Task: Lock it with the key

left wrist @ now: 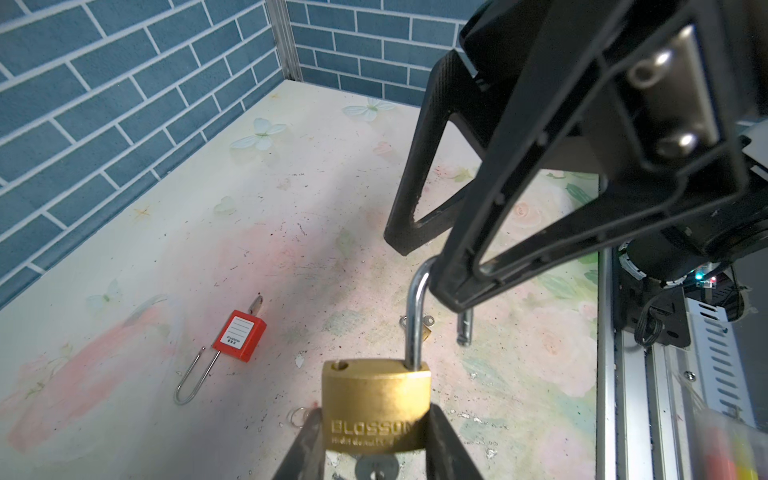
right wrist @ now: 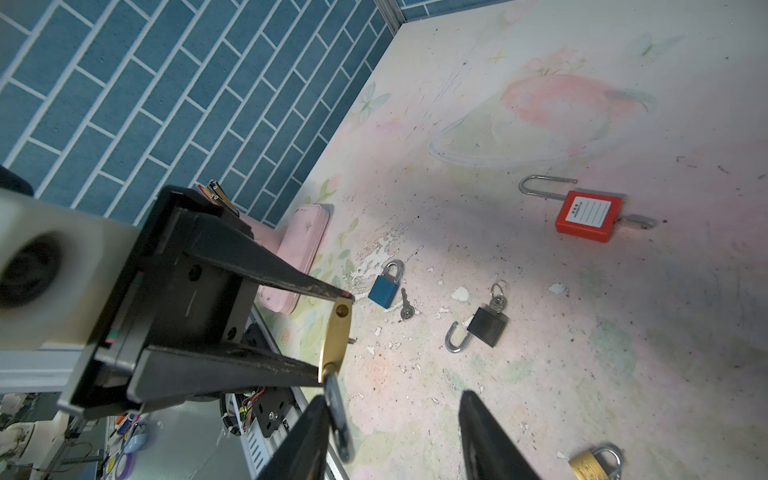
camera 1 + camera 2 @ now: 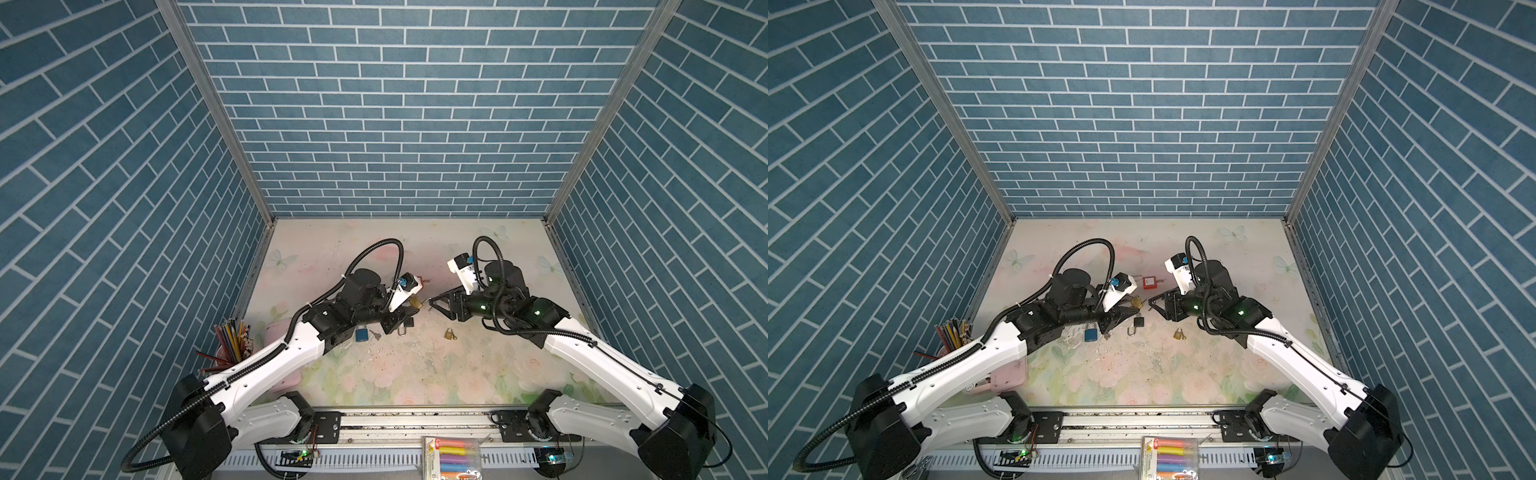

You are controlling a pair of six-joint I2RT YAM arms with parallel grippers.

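A: Top views first. Left tool [image 3: 409,312]?
B: Clenched on the brass padlock [image 3: 416,303], body pinched, held above the floral surface [image 3: 415,374]. Right tool [image 3: 433,304] meets it tip to tip, jaws parted. Lying flat: blue padlock [image 3: 361,334], small brass lock [image 3: 449,333]. In a top view the red padlock [image 3: 1149,282] and black padlock [image 3: 1139,321] show whole
A: Left wrist?
B: Brushed brass, stamped lettering, rounded shoulders. Chrome shackle [image 1: 415,316] stands up, free leg swung clear of its hole. Right tool's textured black fingers [image 1: 409,174] straddle the bend: one against it, one apart, nothing gripped. A grey key [image 1: 376,467] head shows under the body; seated or not, can't tell
A: Right wrist?
B: Padlock edge-on between the left tool's scuffed flat fingers. Shackle lies along one right finger, wide gap to its mate. Resolves what's specks from above: loose key [image 2: 405,309] by the blue padlock, ringed keys [image 2: 496,297] on the black one, peeled patches on the surface
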